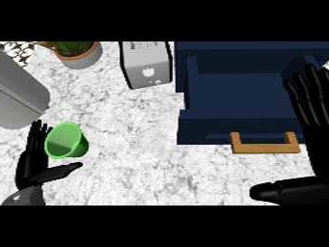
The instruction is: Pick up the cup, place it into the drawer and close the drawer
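A green cup stands upright on the marble counter at the left, its mouth facing up. My left hand is open just below and left of it, fingers straight up along its left side and thumb pointing right beneath it, touching or nearly so. The dark blue drawer stands pulled open at the upper right, with a wooden handle on its front. My right hand is open at the right edge, fingers straight up over the drawer's right side, thumb pointing left.
A large grey cylinder lies at the far left. A potted plant stands at the back, and a grey toaster-like box sits next to the drawer's left wall. Bare marble spreads between the hands.
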Robot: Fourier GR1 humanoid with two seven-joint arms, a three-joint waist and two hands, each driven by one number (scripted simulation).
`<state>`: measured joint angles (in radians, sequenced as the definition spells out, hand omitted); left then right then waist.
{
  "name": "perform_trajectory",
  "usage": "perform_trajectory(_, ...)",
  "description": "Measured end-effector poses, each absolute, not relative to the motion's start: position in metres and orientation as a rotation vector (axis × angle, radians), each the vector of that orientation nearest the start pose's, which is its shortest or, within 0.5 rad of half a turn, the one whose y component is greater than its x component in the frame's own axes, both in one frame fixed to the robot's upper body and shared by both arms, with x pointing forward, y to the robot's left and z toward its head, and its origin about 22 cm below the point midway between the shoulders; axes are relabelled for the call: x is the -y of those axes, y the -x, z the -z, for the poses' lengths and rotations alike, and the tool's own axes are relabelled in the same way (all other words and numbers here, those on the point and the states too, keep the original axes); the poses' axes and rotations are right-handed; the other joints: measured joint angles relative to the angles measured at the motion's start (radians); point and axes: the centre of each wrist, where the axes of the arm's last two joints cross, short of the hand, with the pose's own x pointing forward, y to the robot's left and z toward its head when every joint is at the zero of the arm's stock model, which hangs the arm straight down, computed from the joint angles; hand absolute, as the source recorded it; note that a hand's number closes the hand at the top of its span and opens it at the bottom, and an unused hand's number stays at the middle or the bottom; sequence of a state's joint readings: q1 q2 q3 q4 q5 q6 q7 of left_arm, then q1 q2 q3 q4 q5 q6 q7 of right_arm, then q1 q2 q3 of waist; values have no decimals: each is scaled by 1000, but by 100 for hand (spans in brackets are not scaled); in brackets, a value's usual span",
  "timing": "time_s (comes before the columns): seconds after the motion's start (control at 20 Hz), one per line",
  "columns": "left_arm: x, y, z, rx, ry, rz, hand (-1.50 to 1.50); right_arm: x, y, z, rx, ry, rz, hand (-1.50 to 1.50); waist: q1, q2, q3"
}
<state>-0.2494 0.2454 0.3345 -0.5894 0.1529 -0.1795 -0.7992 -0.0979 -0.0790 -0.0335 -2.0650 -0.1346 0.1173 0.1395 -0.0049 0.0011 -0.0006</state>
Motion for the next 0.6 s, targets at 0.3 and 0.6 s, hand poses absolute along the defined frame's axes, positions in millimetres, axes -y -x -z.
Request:
perform_trajectory(0.3,-358,-245,131,1712,-114,-230,-150,237,-223,-142,2001,-160,-137,-150,-1,0,0)
perform_trajectory(0.6,-352,-248,135,1713,-83,-267,-150,232,-226,-143,2002,-167,-142,-150,-1,0,0)
